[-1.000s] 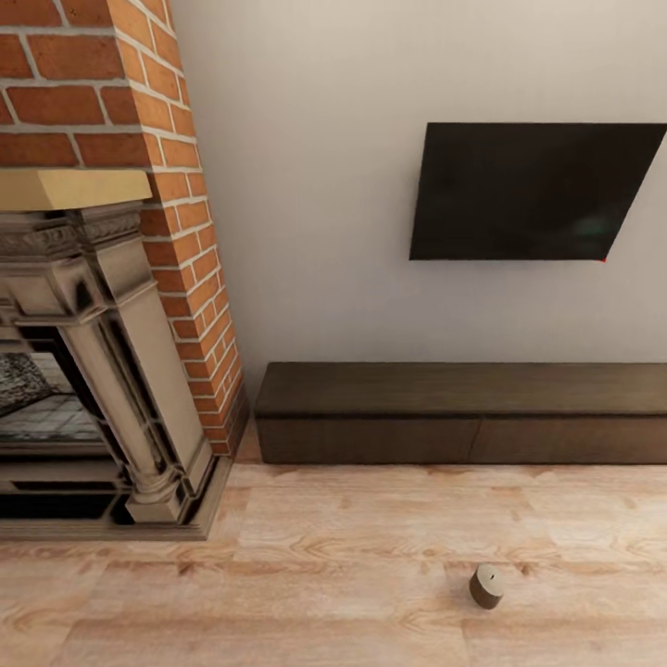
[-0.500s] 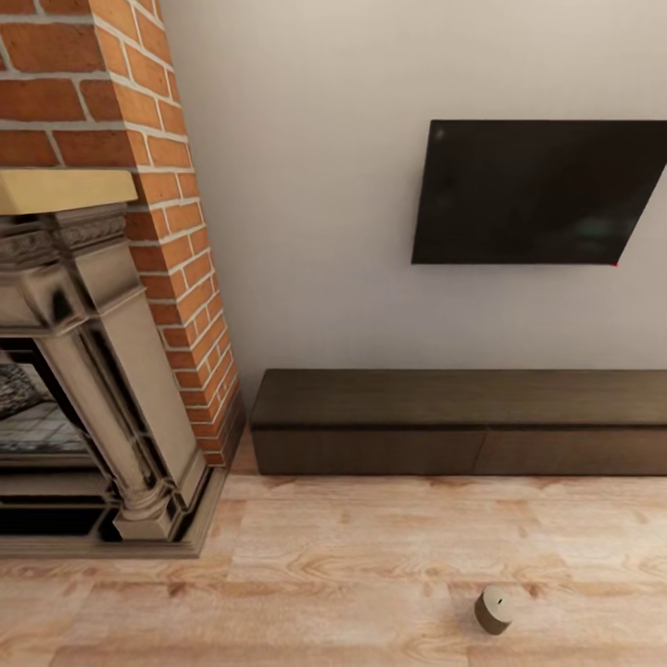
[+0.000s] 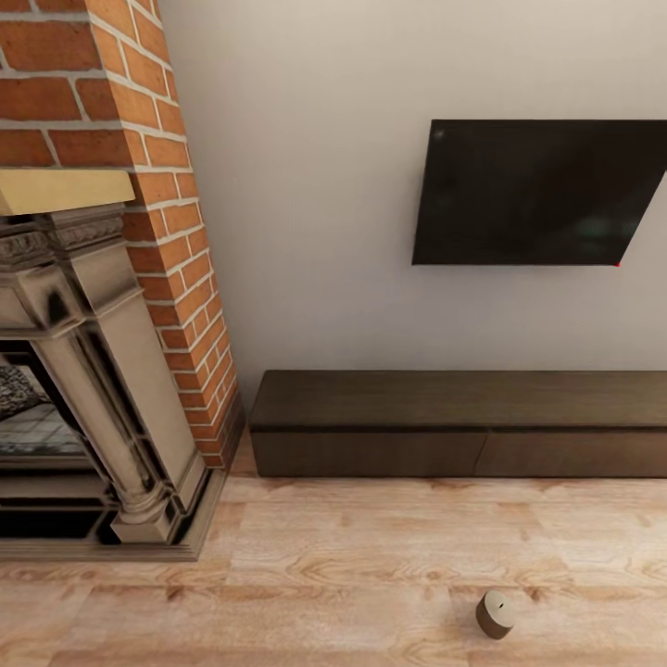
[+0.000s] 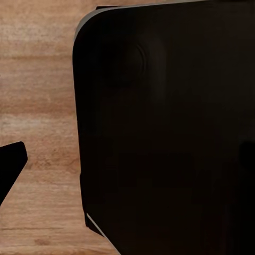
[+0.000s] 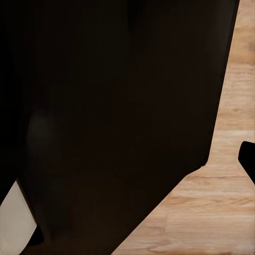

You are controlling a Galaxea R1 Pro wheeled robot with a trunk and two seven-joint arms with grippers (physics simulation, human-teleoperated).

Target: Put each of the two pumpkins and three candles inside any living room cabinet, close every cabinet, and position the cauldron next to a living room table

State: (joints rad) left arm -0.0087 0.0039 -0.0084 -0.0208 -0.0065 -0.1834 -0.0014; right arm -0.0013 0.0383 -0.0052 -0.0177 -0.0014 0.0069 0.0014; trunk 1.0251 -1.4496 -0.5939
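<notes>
One candle (image 3: 496,613), a stubby grey-brown cylinder, stands upright on the wood floor at the lower right of the head view. Behind it the long low dark-brown cabinet (image 3: 463,421) stands against the white wall, its drawer fronts flush and shut. The pumpkins, the cauldron and the table are out of view. In the left wrist view a dark fingertip (image 4: 11,164) pokes in at the edge over floorboards, beside a large black robot part (image 4: 170,127). The right wrist view has a similar dark tip (image 5: 248,156) beside a black body (image 5: 117,117). Neither view lets me judge the jaws.
A stone fireplace (image 3: 93,398) with a red brick chimney (image 3: 157,185) fills the left side, its base reaching onto the floor. A black television (image 3: 537,195) hangs on the wall above the cabinet. Wood floor (image 3: 352,565) stretches between me and the cabinet.
The whole head picture shifted a little since a second ago: fireplace slid left, candle and cabinet sit lower. That is camera motion; the things themselves stayed put.
</notes>
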